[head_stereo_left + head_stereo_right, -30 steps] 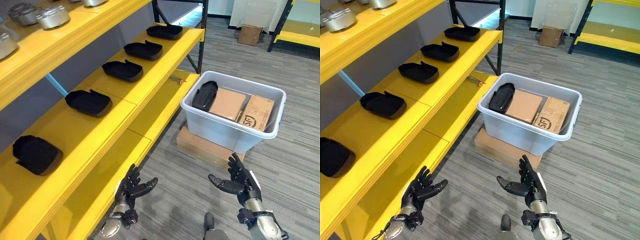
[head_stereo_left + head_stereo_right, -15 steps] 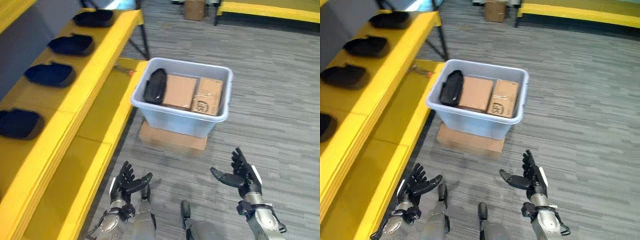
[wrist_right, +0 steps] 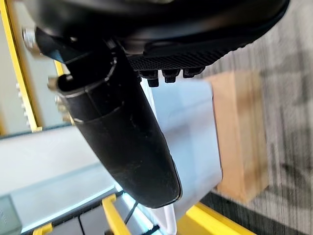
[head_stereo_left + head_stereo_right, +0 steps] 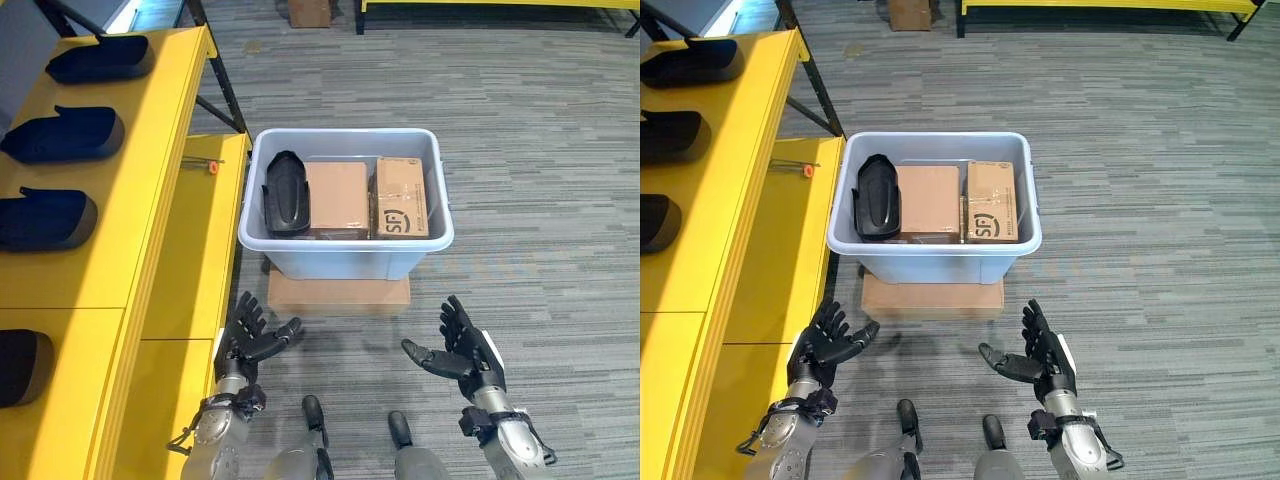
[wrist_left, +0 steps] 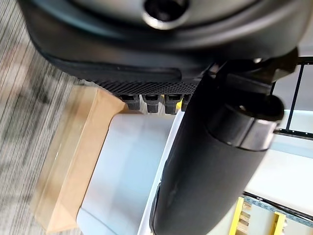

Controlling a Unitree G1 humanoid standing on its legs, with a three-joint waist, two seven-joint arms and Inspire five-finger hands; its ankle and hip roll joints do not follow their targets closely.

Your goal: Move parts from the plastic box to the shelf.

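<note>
Both hands, left hand [image 4: 247, 338] and right hand [image 4: 464, 354], hover empty with fingers spread, the plastic box [image 4: 345, 260] holding a black part [image 4: 284, 194] just ahead.

Bright, even indoor light with soft shadows. In the wrist views, carpet [image 5: 19, 73] past the fingers is streaked with blur; the nearby thumb looks sharp.
</note>
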